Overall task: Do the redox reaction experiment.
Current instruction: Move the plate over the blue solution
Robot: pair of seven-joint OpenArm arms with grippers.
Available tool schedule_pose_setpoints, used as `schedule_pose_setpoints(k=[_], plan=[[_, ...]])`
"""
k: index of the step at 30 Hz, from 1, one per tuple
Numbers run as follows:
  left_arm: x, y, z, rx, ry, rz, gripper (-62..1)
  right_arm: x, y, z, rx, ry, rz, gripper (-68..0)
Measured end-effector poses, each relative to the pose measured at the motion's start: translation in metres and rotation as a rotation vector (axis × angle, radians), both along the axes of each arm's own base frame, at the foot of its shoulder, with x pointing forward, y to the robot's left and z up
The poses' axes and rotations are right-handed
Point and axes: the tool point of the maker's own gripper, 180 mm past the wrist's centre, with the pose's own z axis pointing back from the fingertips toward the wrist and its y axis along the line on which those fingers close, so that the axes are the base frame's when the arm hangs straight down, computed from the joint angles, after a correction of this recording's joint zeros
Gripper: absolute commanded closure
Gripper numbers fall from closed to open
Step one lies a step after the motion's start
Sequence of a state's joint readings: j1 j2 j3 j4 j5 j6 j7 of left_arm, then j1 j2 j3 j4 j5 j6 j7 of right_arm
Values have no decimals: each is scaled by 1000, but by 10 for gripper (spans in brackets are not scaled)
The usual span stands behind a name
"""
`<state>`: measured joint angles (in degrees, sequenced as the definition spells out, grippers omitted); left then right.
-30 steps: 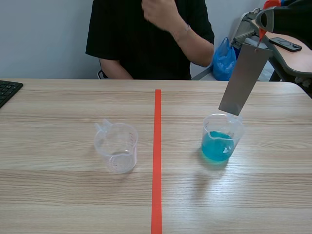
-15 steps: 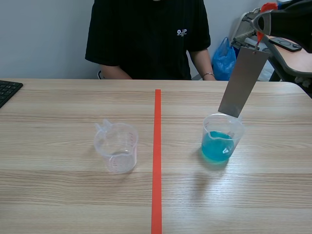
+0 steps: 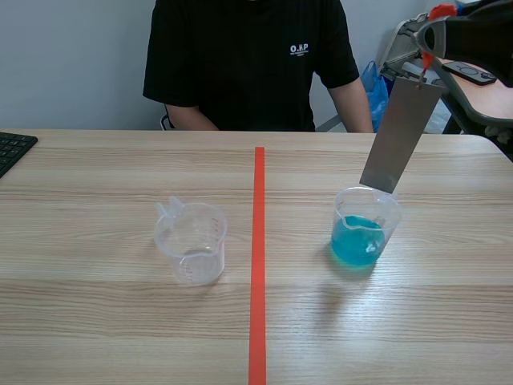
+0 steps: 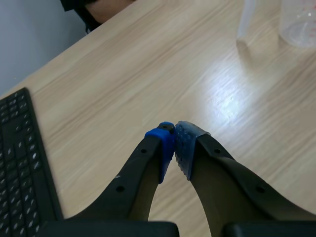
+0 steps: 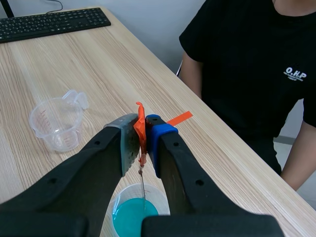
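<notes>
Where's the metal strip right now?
Scene view, right of the tape line: the metal strip hangs tilted from the right end effector, its lower end at the rim of the blue-liquid beaker.

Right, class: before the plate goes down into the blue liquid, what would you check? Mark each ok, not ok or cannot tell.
1. Right gripper shut on the tab: ok.
2. Plate hangs with its lower end over the cup: ok.
3. Cup upright, blue liquid inside: ok.
4. Tab's fixing to the plate firm: cannot tell.
5. Left gripper shut on nothing, far from the cup: ok.
6. Empty cup well apart from the plate's path: ok.
</notes>
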<state>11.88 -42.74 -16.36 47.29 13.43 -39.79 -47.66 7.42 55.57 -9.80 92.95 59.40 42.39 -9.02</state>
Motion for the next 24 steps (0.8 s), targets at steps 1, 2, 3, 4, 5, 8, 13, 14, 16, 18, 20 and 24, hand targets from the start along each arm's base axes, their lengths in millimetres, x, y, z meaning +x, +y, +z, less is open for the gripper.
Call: schedule_pose_setpoints(k=[1,2,3,4,5,8,13,14,16,18,20,24], plan=[[8,-5,0,0,-6,-7,-38,0,0,0,0,0,0,-15],[17,-11,0,-1,-11,-13,-38,0,0,0,0,0,0,-15],[24,-18,0,-7,-17,-22,-38,0,0,0,0,0,0,-15],[31,-27,-1,-18,-24,-33,-38,0,0,0,0,0,0,-15],[38,-35,-2,-26,-27,-43,-38,0,0,0,0,0,0,-15],[57,-64,-4,-56,-37,-79,-38,0,0,0,0,0,0,-15],[89,-105,6,-99,-82,-127,-38,0,0,0,0,0,0,-15],[97,-110,9,-109,-87,-123,-38,0,0,0,0,0,0,-15],[109,-121,18,-130,-107,-126,-38,0,0,0,0,0,0,-15],[120,-132,25,-140,-120,-131,-38,0,0,0,0,0,0,-15],[130,-144,32,-151,-134,-139,-38,0,0,0,0,0,0,-15],[145,-176,34,-165,-122,-163,-38,0,0,0,0,0,0,-15]])
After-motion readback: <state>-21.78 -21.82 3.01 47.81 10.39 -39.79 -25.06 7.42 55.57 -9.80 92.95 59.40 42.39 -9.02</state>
